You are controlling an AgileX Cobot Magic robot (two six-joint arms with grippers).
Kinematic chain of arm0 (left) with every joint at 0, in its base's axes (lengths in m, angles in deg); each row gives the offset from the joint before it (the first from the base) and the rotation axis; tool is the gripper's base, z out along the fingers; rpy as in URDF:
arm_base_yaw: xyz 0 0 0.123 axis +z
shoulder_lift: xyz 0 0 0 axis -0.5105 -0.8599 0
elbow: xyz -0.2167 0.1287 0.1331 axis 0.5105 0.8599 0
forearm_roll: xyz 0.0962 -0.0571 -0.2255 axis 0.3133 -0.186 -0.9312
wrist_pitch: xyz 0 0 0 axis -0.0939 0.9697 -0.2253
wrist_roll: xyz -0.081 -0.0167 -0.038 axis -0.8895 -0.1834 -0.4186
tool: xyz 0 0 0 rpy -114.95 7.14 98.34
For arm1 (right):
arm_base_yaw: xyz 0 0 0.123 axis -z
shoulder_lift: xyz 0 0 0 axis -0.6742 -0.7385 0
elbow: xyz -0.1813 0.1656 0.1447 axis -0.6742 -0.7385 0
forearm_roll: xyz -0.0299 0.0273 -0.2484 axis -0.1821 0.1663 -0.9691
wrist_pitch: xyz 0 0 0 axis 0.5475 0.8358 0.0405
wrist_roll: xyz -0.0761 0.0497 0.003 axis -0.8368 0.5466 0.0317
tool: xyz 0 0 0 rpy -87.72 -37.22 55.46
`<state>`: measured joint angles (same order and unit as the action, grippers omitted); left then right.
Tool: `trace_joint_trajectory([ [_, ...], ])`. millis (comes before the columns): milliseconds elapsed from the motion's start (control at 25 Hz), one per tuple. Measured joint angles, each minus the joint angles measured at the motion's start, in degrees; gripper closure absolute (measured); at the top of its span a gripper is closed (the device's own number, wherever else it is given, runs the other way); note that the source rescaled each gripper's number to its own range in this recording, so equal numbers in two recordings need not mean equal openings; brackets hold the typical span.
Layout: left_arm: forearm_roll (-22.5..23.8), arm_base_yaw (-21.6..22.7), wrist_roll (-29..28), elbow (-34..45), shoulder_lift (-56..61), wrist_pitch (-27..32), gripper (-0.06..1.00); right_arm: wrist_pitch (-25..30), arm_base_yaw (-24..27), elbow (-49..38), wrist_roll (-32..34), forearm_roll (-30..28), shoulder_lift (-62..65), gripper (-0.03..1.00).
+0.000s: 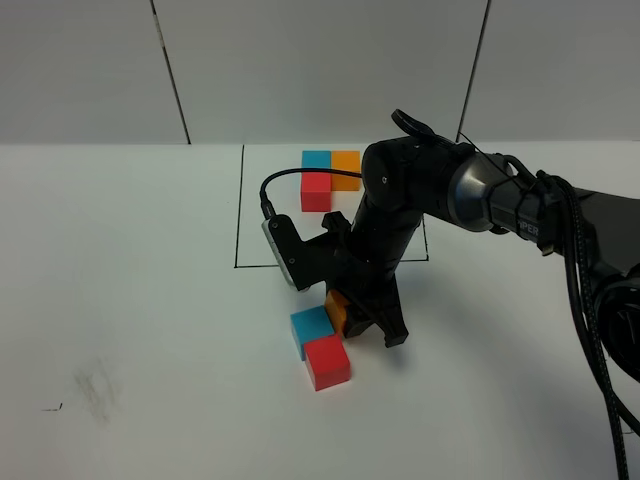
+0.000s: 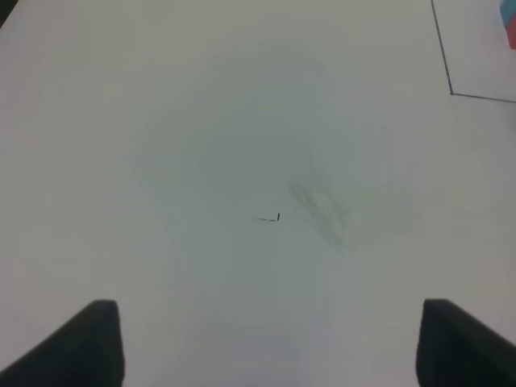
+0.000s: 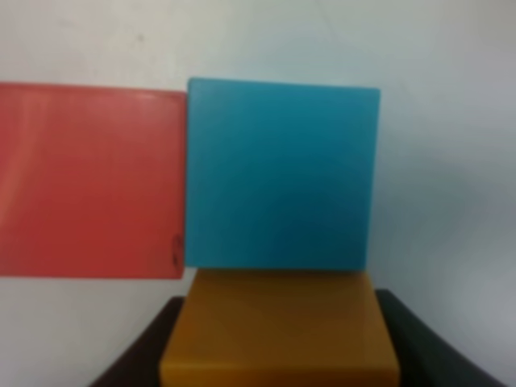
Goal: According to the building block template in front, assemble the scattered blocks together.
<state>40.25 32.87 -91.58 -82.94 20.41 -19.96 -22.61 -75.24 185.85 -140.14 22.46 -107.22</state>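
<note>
Fingers (image 3: pixel 419 343) of the right gripper (image 1: pixel 346 316) pinch the orange block (image 3: pixel 278 326), flush against the blue block (image 3: pixel 282 173) beside the red block (image 3: pixel 89 181); left gripper (image 2: pixel 266 347) gapes wide.

Place: robot lab | cues: bare white table (image 1: pixel 120 300), grey panelled wall (image 1: pixel 320 70), drawn square (image 1: pixel 239 210)

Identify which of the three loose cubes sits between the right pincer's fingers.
The orange cube: the right pincer grips it, with one face against the blue cube. The blue cube and the red cube lie outside the grip.
</note>
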Motion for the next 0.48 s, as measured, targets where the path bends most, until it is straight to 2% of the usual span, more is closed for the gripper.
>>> trace_joint_trajectory([
  [480,0.0,0.0,0.0,0.0,0.0,0.0,-0.05,0.0,0.0,0.0,-0.05,0.01,-2.69,0.77],
])
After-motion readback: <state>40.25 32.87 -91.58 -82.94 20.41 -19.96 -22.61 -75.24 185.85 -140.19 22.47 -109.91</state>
